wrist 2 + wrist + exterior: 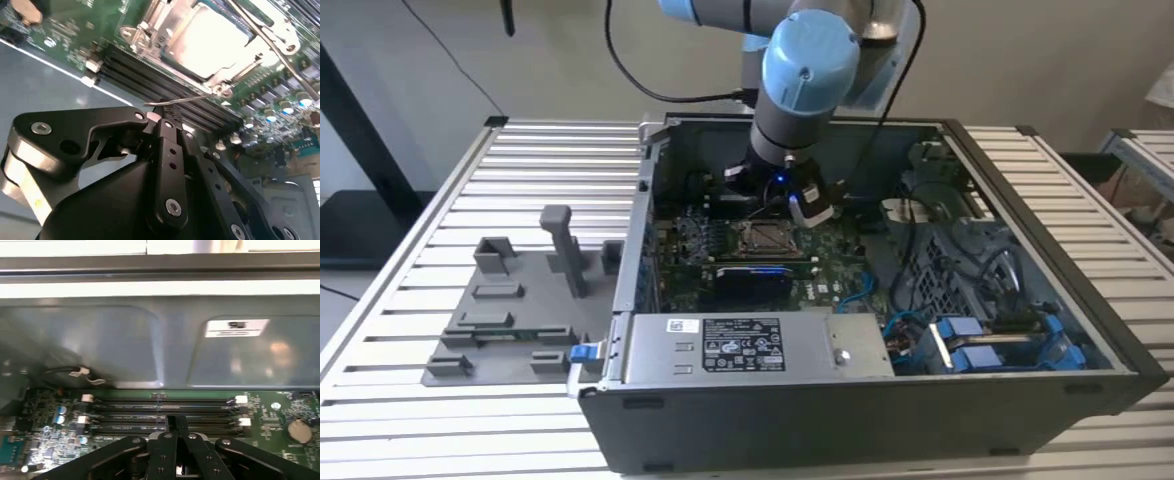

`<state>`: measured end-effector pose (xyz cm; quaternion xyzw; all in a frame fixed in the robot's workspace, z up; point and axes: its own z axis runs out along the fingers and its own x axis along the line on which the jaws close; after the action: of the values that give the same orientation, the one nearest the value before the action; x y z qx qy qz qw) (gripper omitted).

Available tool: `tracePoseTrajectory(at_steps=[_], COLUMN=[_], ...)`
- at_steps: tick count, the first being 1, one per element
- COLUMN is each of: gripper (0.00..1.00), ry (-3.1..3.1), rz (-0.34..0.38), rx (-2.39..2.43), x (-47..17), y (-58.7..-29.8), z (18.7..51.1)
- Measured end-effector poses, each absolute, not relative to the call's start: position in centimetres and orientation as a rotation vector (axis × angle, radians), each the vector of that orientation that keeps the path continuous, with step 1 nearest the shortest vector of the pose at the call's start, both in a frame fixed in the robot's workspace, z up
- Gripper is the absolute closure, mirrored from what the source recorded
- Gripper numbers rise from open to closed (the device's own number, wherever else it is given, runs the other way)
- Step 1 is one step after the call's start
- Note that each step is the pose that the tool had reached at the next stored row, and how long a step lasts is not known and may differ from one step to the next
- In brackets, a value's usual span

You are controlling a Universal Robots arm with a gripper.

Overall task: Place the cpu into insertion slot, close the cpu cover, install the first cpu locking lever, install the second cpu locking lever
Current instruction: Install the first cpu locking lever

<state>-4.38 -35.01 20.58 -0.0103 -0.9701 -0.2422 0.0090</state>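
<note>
Just beyond gripper, cpu, seemingly seated

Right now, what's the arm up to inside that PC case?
A single robot arm is reaching into the open computer case, with its gripper low over the motherboard, beside the memory slots. In the second wrist view the cpu already sits in the socket with the cpu cover down around it. A thin wire locking lever sticks out by the gripper's tip; whether it is latched isn't clear.
</note>
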Motion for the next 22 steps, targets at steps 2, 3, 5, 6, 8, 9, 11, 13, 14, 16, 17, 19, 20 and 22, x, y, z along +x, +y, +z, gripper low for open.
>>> tracePoseTrajectory(at_steps=[2, 3, 5, 6, 8, 9, 11, 13, 14, 16, 17, 19, 20, 22], gripper=[0.89, 0.89, 0.89, 0.89, 0.89, 0.89, 0.89, 0.89, 0.89, 0.89, 0.89, 0.89, 0.89, 0.89], ry=[-3.034, -3.034, -3.035, -3.036, -3.038, -3.039, -3.040, -3.041, -3.041, -3.042, -3.043, -3.044, -3.045, -3.045], rz=[-0.758, -0.757, -0.753, -0.749, -0.742, -0.738, -0.734, -0.731, -0.730, -0.728, -0.726, -0.722, -0.719, -0.718], rx=[-0.031, -0.031, -0.031, -0.032, -0.032, -0.032, -0.032, -0.034, -0.034, -0.036, -0.036, -0.037, -0.038, -0.038], x=[-5.2, -5.6, -6.1, -6.4, -6.6, -6.7, -6.8, -6.9, -7.0, -7.1, -7.1, -7.2, -7.2, -7.2], y=[-35.0, -35.0, -35.0, -35.0, -35.0, -35.1, -35.2, -35.3, -35.4, -35.6, -35.7, -35.8, -35.9, -35.9], z=[20.6, 20.5, 20.5, 20.4, 20.3, 20.2, 20.2, 20.2, 20.2, 20.2, 20.2, 20.1, 20.1, 20.0])
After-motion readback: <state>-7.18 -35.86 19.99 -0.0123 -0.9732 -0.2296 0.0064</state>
